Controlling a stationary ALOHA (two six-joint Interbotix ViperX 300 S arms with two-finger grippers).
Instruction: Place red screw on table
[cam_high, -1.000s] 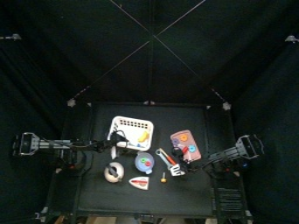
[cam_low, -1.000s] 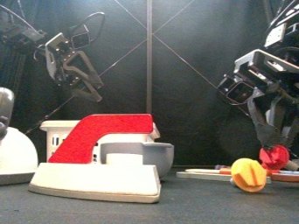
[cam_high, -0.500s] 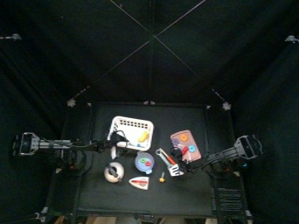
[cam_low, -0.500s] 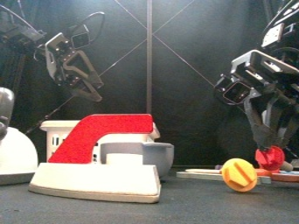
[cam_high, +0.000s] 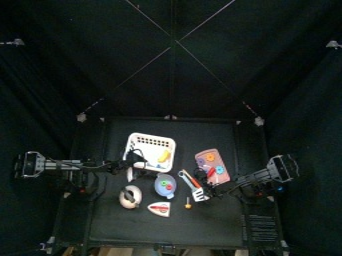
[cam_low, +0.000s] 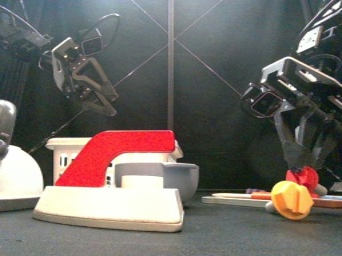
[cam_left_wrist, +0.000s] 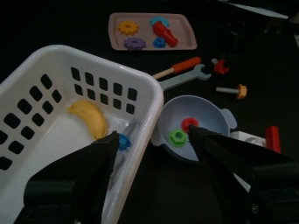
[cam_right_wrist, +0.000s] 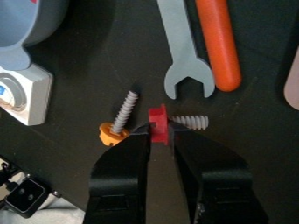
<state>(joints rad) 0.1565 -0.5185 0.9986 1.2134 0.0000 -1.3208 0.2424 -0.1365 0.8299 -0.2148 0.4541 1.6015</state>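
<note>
Red marks the screw (cam_right_wrist: 156, 122), pinched by its head between the right gripper's (cam_right_wrist: 155, 131) fingers, its grey shank pointing sideways low over the bench (cam_right_wrist: 70, 157). Just beside the screw lies an orange-headed screw (cam_right_wrist: 117, 122), and a little beyond it a grey wrench (cam_right_wrist: 181, 61) next to an orange handle (cam_right_wrist: 219, 44). In the front view the red screw (cam_low: 305, 177) sits right behind the yellow-orange screw head (cam_low: 291, 198), near the bench. The left gripper (cam_left_wrist: 158, 140) hangs well apart from the screw, over a white basket (cam_left_wrist: 59, 96) holding a banana (cam_left_wrist: 87, 118), its fingers spread beside a blue bowl (cam_left_wrist: 193, 118).
</note>
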